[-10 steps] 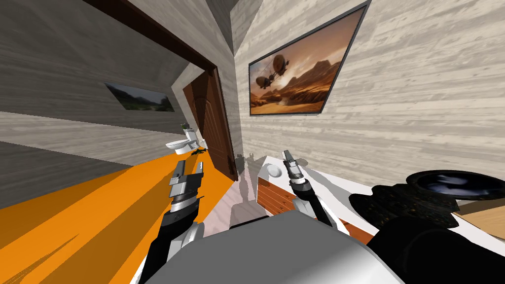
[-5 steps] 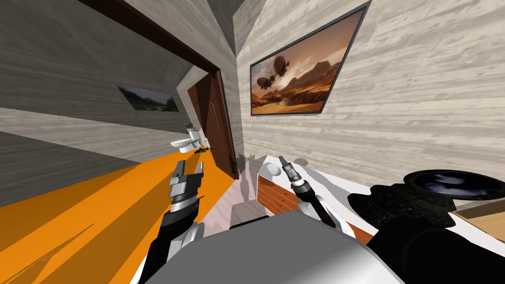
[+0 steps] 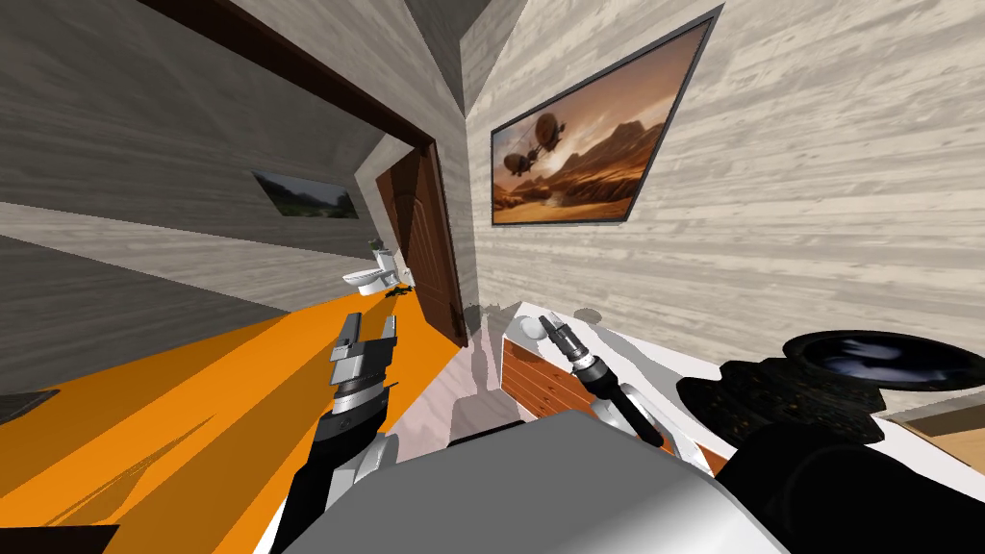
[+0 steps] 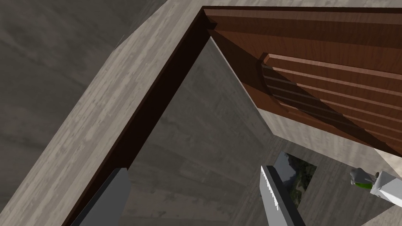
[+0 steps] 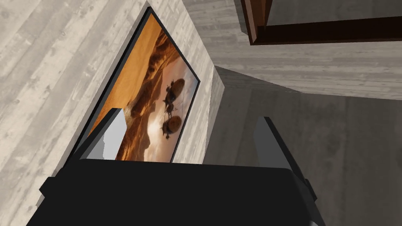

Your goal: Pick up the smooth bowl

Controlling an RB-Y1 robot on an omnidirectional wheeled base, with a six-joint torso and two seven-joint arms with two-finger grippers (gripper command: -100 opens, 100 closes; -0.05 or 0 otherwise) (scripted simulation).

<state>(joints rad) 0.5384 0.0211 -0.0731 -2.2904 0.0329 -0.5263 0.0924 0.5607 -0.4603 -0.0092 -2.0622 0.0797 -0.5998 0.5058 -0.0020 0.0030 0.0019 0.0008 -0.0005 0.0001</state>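
While both arms reach up from the lower middle of the frame, the left gripper (image 3: 370,335), left of centre over orange floor (image 3: 192,404), holds its fingers spread and empty. The right gripper (image 3: 550,325), just right of centre, is likewise released, with its tip just beside the small white bowl (image 3: 526,333) on the corner of a white-topped cabinet (image 3: 654,362). Beyond are an open brown door (image 3: 423,240) and, upper right, a framed desert painting (image 3: 596,144).

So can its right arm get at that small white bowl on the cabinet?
Probably yes. The right pincer is open and close beside the bowl on the white cabinet top, nothing between them. But it points up at the wall painting, so it would likely need to tilt down first.
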